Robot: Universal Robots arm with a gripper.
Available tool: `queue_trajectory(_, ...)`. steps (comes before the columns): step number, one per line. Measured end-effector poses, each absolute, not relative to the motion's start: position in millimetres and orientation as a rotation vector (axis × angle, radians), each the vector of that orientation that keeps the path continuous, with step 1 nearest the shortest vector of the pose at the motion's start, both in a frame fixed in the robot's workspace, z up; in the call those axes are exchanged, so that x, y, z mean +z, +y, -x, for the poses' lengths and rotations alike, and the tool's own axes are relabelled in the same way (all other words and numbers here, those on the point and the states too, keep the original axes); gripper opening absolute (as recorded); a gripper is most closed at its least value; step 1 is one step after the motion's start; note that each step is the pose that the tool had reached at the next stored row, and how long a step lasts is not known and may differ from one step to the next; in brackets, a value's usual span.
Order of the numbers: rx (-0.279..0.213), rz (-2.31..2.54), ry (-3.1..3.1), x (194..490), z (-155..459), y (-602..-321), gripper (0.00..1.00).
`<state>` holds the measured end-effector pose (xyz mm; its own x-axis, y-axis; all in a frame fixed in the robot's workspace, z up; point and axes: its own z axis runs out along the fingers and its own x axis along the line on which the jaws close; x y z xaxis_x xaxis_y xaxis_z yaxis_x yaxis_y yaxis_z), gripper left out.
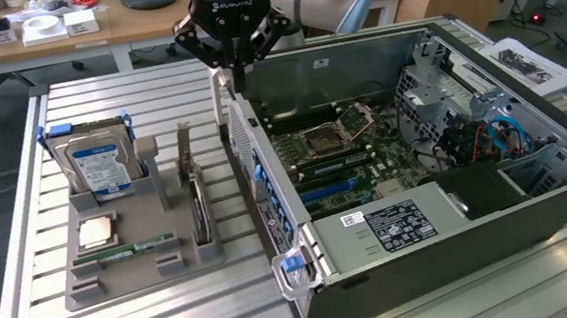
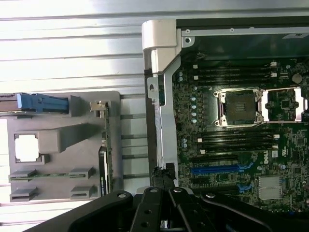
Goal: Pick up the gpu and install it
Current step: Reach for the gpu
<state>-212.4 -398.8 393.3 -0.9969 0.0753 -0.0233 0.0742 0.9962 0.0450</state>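
- My pincer (image 1: 233, 79) hangs clenched and empty over the case (image 1: 419, 273) wall.
- The gpu (image 1: 198, 207) stands on edge in the tray (image 1: 125, 288).
- Risk, I judge: descending clenched, I'd strike wall or card.

Only thing I can actually read is "ROBOTIQ" on the gripper (image 1: 233, 73) body. Stickers on the power supply (image 1: 397, 225) and hard drive (image 1: 97, 163) below it: illegible.

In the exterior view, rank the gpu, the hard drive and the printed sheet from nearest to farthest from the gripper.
1. gpu, upright in the tray beside the case, closest to the gripper.
2. hard drive, on the tray's side away from the case.
3. printed sheet, past the case on the exterior view's right.
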Motion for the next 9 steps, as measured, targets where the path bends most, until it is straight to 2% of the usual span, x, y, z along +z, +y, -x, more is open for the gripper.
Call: queue_trajectory(9, 0.069, -0.117, 3.114, 393.3, 222.2, -398.9, 0.11)
